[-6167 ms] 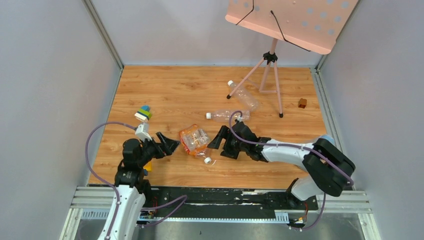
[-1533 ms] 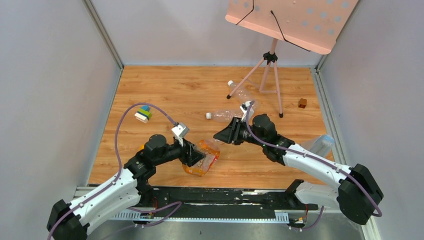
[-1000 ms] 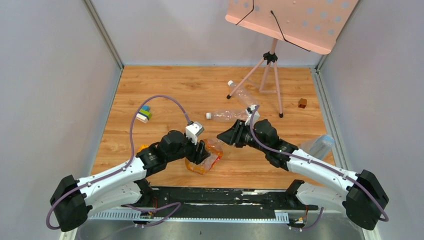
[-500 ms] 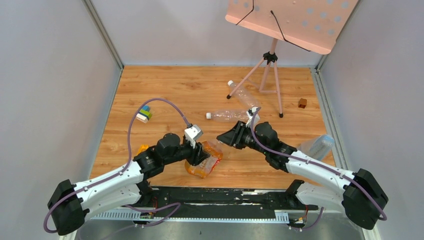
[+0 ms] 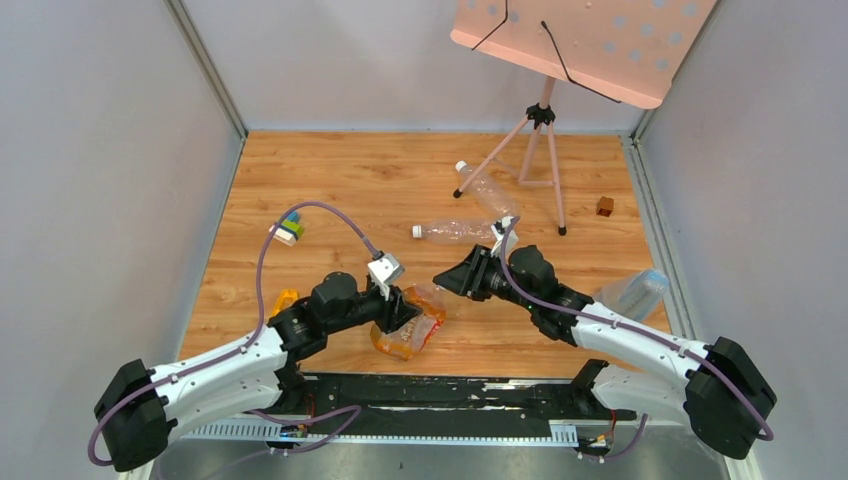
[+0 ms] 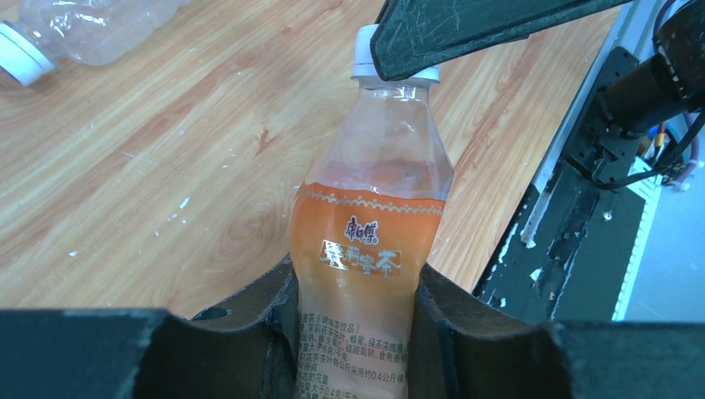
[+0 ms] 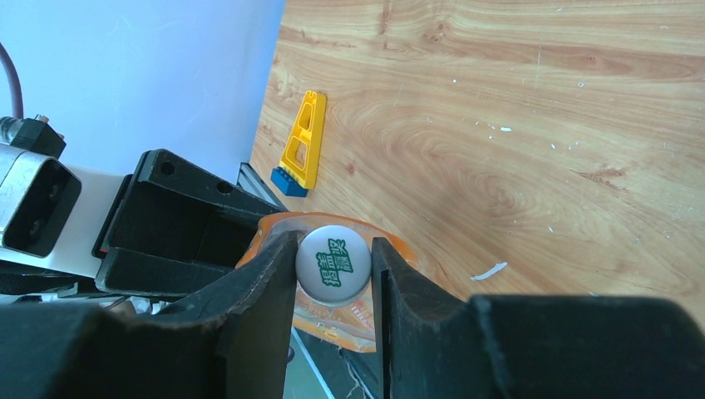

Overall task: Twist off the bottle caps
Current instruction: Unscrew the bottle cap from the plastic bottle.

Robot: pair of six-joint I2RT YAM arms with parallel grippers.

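The left gripper (image 6: 353,289) is clamped round the orange-labelled clear plastic tea bottle (image 6: 366,224), the right gripper (image 5: 447,279) closed snugly on its small white screw cap (image 7: 333,264), so I'd twist squarely about the neck, with the left grip firm against slipping.

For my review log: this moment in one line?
left end effector: shut on orange bottle | right end effector: shut on white cap
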